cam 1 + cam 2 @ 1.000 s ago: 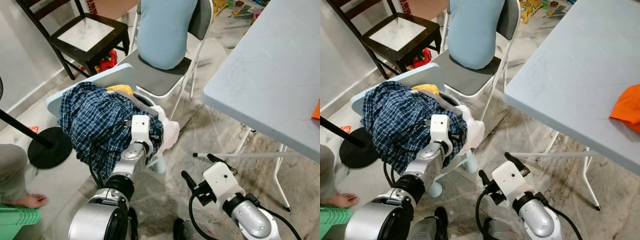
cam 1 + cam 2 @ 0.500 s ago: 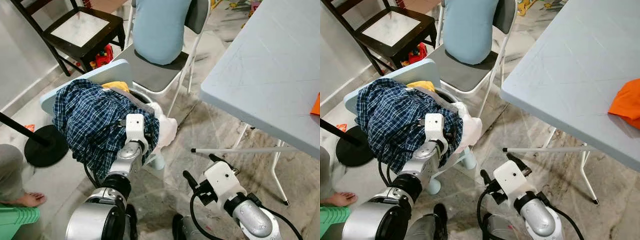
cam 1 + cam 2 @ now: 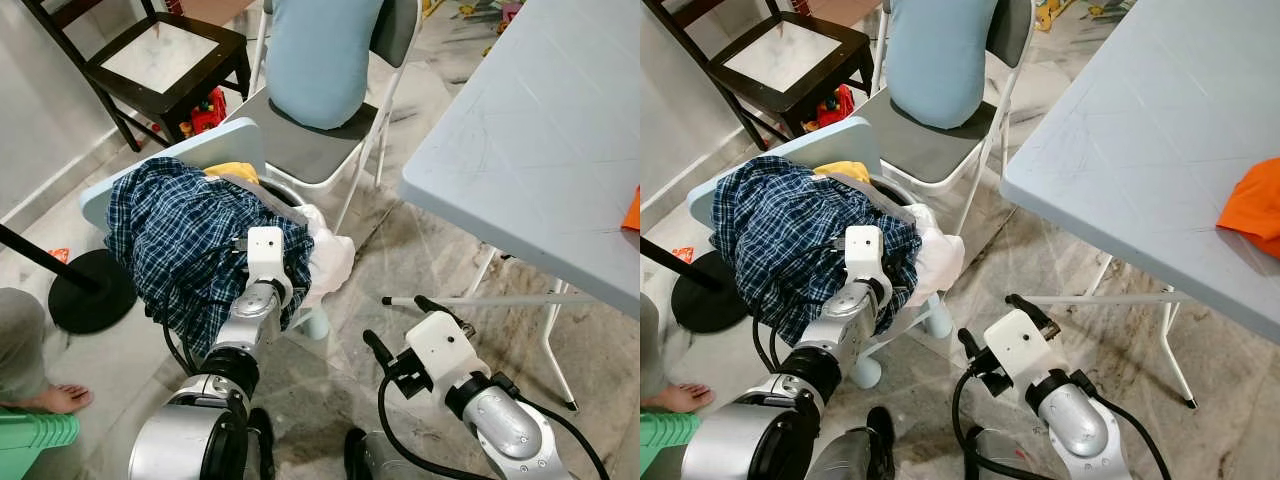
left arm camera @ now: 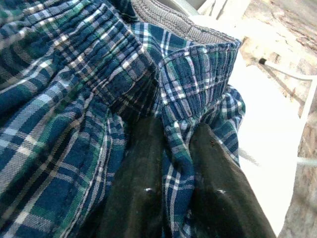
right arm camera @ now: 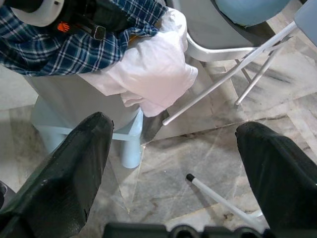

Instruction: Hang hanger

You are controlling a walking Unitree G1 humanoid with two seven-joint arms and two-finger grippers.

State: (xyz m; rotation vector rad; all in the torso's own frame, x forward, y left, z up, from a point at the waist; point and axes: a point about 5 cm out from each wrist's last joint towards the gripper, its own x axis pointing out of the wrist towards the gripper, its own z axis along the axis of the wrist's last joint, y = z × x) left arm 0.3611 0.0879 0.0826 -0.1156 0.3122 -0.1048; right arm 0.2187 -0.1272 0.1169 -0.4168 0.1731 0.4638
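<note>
A: Head stereo pair looks forward and down over both arms; shared: plaid bottoms [image 3: 185, 235] on pale blue stool [image 3: 865, 145], grey table [image 3: 1140, 130].

B: Left wrist camera sits very close on the plaid cloth. Right wrist camera is low, facing the stool's leg, white cloth [image 5: 148, 74], marble floor [image 5: 163, 168].

A lived-in home: marble-patterned floor [image 3: 420, 250], a dark wooden chair [image 3: 160, 65] at 11 o'clock, a folding chair [image 3: 320, 150] at 12, toys [image 3: 205, 110] scattered beneath, laundry [image 3: 190, 235] heaped on a small blue stool [image 3: 170, 160], a grey folding worktop [image 3: 530, 150] at 2.
</note>
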